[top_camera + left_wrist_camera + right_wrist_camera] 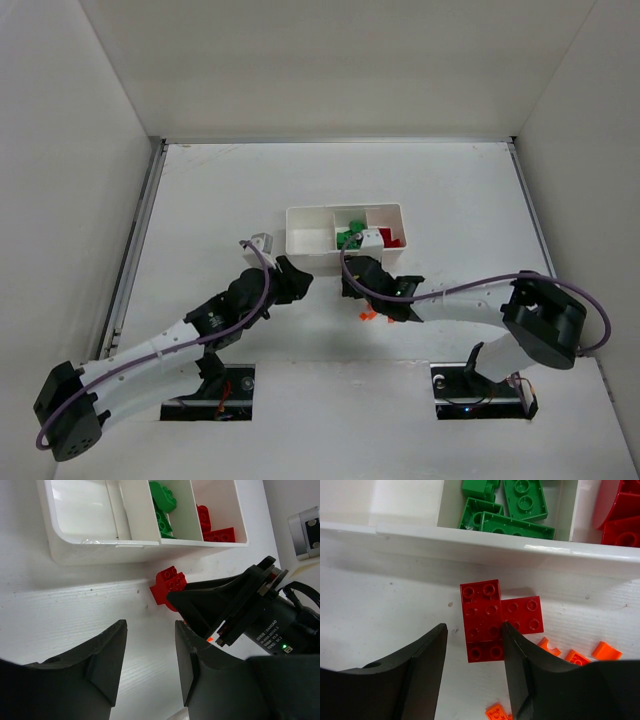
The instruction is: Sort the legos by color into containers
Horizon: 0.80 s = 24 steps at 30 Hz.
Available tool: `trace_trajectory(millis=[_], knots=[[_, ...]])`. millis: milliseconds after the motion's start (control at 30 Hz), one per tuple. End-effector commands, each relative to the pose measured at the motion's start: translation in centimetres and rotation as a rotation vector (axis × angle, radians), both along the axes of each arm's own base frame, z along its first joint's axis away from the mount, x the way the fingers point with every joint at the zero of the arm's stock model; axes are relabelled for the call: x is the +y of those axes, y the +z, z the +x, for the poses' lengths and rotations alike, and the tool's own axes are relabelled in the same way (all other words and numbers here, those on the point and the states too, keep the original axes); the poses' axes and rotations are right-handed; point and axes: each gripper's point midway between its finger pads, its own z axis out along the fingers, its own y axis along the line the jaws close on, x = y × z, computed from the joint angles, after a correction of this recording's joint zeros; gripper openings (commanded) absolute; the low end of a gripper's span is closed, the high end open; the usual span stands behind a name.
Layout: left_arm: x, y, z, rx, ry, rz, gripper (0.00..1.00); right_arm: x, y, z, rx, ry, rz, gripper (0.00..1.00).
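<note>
So, tray [100,550]: white, three square bins side by side, sitting on the table [210,200] out past both arms.
Middle bin: green bricks [517,526] piled inside, some lying flat, some tipped on edge.
Right bin: red bricks [218,534] in there, at least two showing.
Loose red bricks [481,622]: two on the table just in front of the tray's near wall, studs up. One long, one small and square, touching side by side, roughly level with the middle bin.
Orange bits [576,656]: tiny pieces scattered on the table on the near side of the loose reds, a couple right beside the square one.
Right gripper [474,630]: hanging directly over the long loose red, jaws apart, nothing pinched. One finger covering the brick's edge in the wrist view, so can't tell if actually touching.
Left gripper [150,630]: well above bare table just left of the right one, jaws parted, gripping nothing. Loose reds visible ahead of its fingers, clear of them and partly hidden behind the other gripper.
</note>
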Motion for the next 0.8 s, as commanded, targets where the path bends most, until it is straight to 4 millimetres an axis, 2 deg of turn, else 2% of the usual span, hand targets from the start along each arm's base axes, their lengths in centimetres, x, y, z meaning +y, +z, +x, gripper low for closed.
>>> trace_trajectory(millis=[0,200,533,767], knots=[[0.3,-0.1,-0.1,-0.003,0.012,-0.009,0.4,0.6,0.4,0.3,-0.007,-0.007,-0.023,0.53],[0.6,-0.3,-0.3,-0.005,0.018,-0.016,0.4,0.7,0.1,0.6,-0.005,-0.017,-0.072,0.53],[1.2,0.1,-0.1,-0.013,0.03,-0.015,0.4,0.2,2.7,0.2,-0.075,-0.037,-0.07,0.6],[1.4,0.0,0.0,-0.011,0.038,-0.011,0.4,1.0,0.6,0.2,-0.03,-0.014,-0.104,0.61]])
